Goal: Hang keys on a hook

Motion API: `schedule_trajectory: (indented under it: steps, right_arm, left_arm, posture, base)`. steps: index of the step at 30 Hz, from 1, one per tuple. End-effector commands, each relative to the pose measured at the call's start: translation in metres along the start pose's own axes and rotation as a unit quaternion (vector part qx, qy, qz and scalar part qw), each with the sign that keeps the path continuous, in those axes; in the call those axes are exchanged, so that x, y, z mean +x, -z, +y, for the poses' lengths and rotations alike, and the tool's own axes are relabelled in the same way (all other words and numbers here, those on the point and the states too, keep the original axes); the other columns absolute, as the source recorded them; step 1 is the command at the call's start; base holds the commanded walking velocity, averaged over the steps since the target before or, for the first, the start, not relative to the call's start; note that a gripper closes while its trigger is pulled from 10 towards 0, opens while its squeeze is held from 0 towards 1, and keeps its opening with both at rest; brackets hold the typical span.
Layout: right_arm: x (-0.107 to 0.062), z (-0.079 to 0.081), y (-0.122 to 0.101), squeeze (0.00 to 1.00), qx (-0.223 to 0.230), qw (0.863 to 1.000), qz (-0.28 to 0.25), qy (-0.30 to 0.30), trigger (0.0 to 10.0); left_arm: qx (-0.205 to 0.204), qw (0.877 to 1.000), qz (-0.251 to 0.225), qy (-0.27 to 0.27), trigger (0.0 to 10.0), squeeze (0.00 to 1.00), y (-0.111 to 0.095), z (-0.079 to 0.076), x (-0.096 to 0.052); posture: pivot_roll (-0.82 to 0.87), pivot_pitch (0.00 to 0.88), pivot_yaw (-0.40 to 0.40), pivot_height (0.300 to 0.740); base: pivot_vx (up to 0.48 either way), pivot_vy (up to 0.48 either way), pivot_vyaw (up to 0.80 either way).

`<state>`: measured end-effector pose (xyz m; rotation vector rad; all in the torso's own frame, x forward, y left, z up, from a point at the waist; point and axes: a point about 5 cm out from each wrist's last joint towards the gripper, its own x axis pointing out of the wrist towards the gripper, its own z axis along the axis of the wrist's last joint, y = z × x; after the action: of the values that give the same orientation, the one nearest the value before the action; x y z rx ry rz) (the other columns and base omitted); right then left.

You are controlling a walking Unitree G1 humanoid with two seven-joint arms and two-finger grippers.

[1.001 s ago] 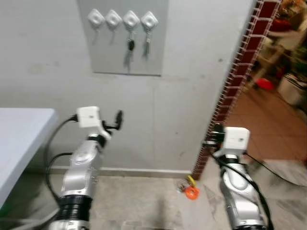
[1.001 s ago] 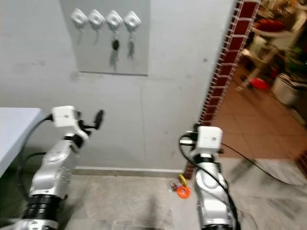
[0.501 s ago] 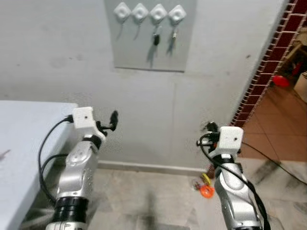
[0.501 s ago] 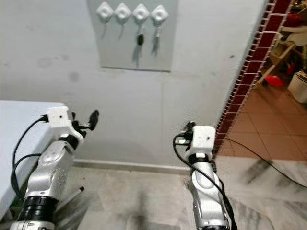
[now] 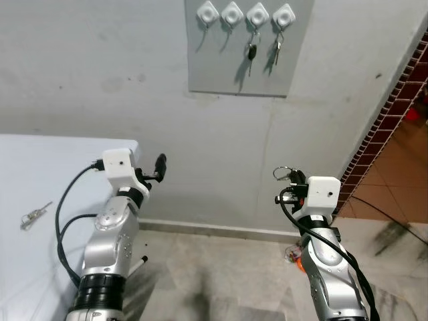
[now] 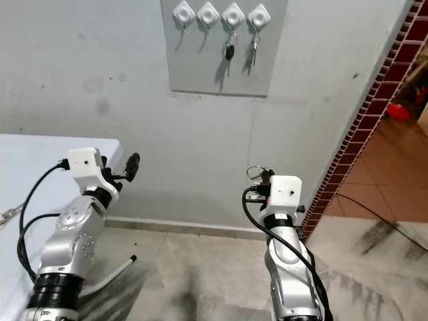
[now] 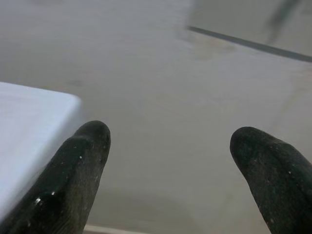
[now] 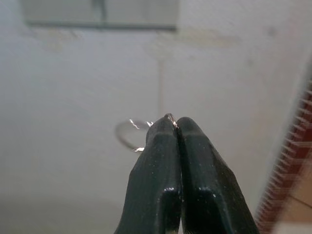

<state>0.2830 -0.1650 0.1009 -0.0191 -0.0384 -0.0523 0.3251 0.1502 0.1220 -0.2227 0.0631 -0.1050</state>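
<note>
A grey panel high on the wall carries a row of white hooks. A dark key and a silver key hang from the two right-hand hooks; the two left-hand hooks are bare. My right gripper is raised below and right of the panel, well short of the wall, shut on a thin metal key ring that sticks out beside its fingertips. My left gripper is held up by the table's corner, open, with nothing between its fingers.
A white table stands at the left with another bunch of keys lying on it. A red brick column edges the wall on the right. An orange object and a cable lie on the floor.
The camera has swung left, so the hook panel sits further right in the picture and the table with its keys has come into view. Both arms keep their raised pose.
</note>
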Motion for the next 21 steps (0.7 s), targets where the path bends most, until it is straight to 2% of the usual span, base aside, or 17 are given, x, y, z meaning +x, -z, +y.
schedule_trajectory:
  steps: [1, 7, 13, 17, 21]
  right_arm:
    - [0.0028, 0.0034, -0.0062, 0.0, 0.003, 1.0, -0.01, -0.003, 10.0]
    - [0.0025, 0.0031, -0.0063, 0.0, 0.004, 1.0, -0.009, -0.001, 10.0]
    - [0.0023, 0.0019, -0.0073, 0.0, 0.005, 1.0, -0.011, 0.0, 10.0]
    - [0.0019, 0.0007, -0.0094, 0.0, 0.007, 1.0, -0.017, 0.001, 10.0]
    - [0.0022, 0.0005, -0.0105, 0.0, 0.004, 1.0, -0.019, -0.002, 10.0]
  left_arm:
    - [0.018, 1.0, -0.001, -0.011, 10.0, 0.0, -0.0052, 0.0073, 0.0004]
    - [0.021, 1.0, 0.006, -0.014, 10.0, 0.0, -0.0044, 0.0072, 0.0004]
    - [0.025, 1.0, -0.011, -0.002, 10.0, 0.0, -0.0097, 0.0024, -0.0007]
    - [0.041, 0.999, -0.004, -0.004, 10.0, 0.0, -0.0102, 0.0032, -0.0009]
    - [0.038, 0.999, 0.0, 0.003, 10.0, 0.0, -0.0099, 0.0046, -0.001]
  posture:
    - [-0.02, 0.0, 0.028, 0.74]
    - [-0.01, 0.0, 0.028, 0.74]
    - [-0.01, 0.0, 0.027, 0.74]
    - [-0.01, 0.0, 0.027, 0.74]
    - [-0.01, 0.0, 0.025, 0.74]
  base:
    - [0.0, 0.0, 0.0]
    - [0.0, 0.0, 0.0]
    - [0.0, 0.0, 0.0]
    - [0.0, 0.0, 0.0]
    - [0.0, 0.0, 0.0]
